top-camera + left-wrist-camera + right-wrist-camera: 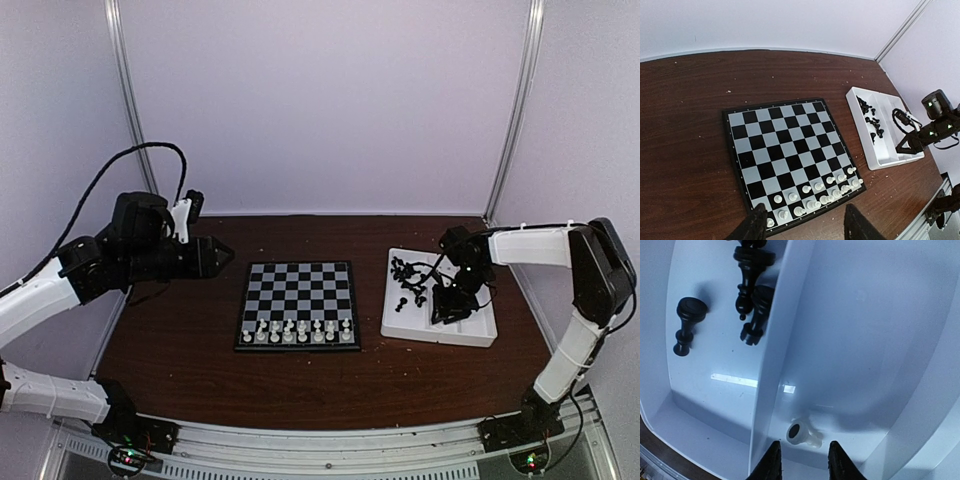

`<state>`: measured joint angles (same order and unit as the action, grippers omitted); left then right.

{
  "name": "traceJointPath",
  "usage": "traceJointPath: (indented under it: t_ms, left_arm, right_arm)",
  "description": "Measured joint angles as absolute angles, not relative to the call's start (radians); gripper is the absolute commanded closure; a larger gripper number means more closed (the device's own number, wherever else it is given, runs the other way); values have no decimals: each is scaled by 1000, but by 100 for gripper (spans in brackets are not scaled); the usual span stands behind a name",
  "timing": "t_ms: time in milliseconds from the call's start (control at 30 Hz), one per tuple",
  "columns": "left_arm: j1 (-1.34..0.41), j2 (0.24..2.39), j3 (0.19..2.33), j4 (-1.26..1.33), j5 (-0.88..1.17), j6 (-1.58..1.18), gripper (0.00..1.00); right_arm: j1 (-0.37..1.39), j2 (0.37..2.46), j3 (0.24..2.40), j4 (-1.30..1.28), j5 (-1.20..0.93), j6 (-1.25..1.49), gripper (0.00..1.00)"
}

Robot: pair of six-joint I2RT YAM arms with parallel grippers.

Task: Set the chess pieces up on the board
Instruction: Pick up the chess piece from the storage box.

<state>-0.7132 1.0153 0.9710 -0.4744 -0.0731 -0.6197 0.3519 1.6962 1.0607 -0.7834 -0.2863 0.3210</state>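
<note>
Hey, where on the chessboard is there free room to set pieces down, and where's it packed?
The board is bare across its far rows, from the white pieces to the far edge. The two nearest rows are crowded with them. Beside it, the table is free on the left; the strip toward the white tray is narrower.

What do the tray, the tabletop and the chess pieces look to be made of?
Tray: likely glossy white moulded plastic; it reflects light strips and has rounded corners. Tabletop: dark brown wood-grain surface, probably laminate or veneer, low sheen. Black pieces and white piece: seemingly smooth plastic, the white one apparently hollow at its base.
</note>
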Motion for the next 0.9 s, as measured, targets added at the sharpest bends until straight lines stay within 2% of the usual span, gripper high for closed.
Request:
traceJointPath:
  t_ms: [133, 333, 500, 900]
  left_arm:
    - [-713, 1015, 969, -469, -75, -615, 47]
    - [-713, 1021, 969, -464, -74, -611, 46]
    - [-713, 1030, 969, -463, -74, -610, 46]
    - [-713, 1051, 968, -443, -66, -609, 46]
  right_arm:
    - [355, 1729, 1061, -762, -288, 321, 72]
    - [364, 1754, 1073, -739, -293, 323, 87]
    - [368, 1754, 1075, -738, -291, 324, 93]
    - [369, 1629, 1076, -764, -184, 302, 94]
